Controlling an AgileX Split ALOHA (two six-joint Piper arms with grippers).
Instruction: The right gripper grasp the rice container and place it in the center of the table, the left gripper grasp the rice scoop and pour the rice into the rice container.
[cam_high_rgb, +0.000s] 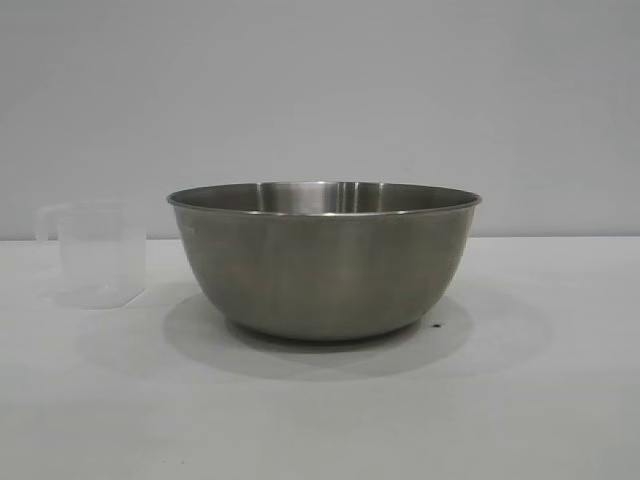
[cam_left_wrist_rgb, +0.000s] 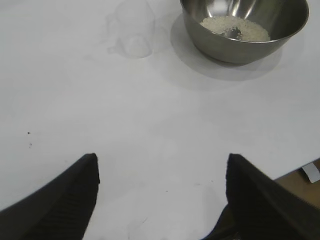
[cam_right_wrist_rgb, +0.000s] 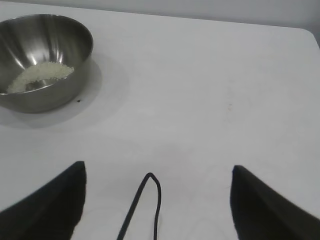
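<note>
The left tool (cam_left_wrist_rgb: 160, 195) and the right tool (cam_right_wrist_rgb: 157, 200) both hang with fingers spread wide, holding nothing.

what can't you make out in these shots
- Rice: hidden in the exterior view by the rice container's near wall.
- Rice scoop: outside the right wrist view.
- Left gripper and right gripper: absent from the exterior view; bodies cut off by wrist views' edges.
</note>
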